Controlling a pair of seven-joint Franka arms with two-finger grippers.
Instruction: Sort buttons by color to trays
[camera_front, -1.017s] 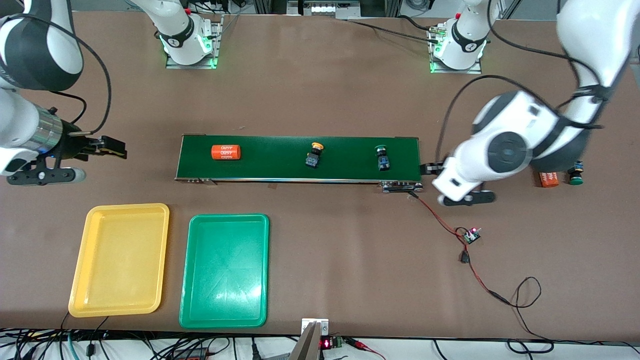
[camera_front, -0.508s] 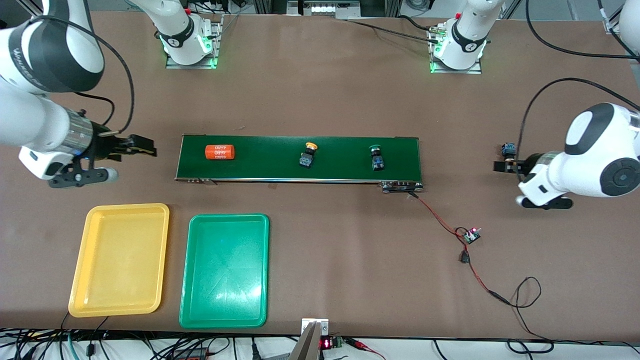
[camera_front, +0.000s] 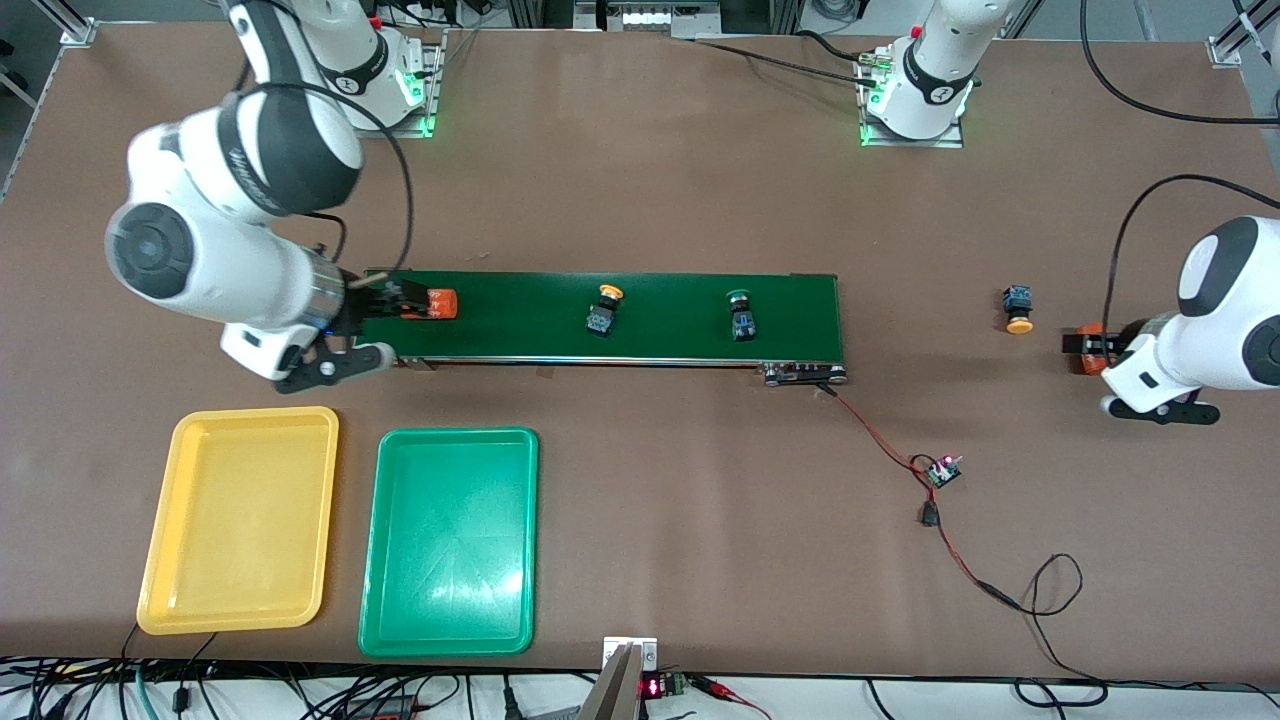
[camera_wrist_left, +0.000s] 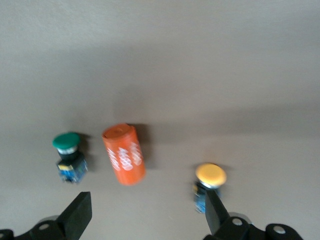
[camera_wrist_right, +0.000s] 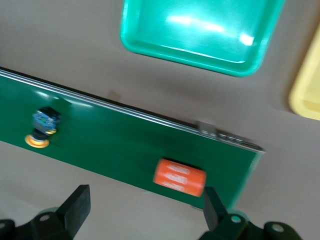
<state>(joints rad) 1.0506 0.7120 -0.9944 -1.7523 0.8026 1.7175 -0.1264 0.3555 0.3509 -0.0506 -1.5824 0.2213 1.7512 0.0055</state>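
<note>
Right arm reaches out from its base at the desk's robot-side edge toward the right arm's end, elbow high, wrist bent down toward the desk. Right gripper (camera_front: 400, 300) is high, fingers (camera_wrist_right: 77, 205) spread wide, nothing between them.

Left arm comes from its base and runs out near the desk edge at the left arm's end, forearm turned back inward. Left gripper (camera_front: 1080, 345) is low over the desk, fingers (camera_wrist_left: 80, 215) wide apart, nothing held.
</note>
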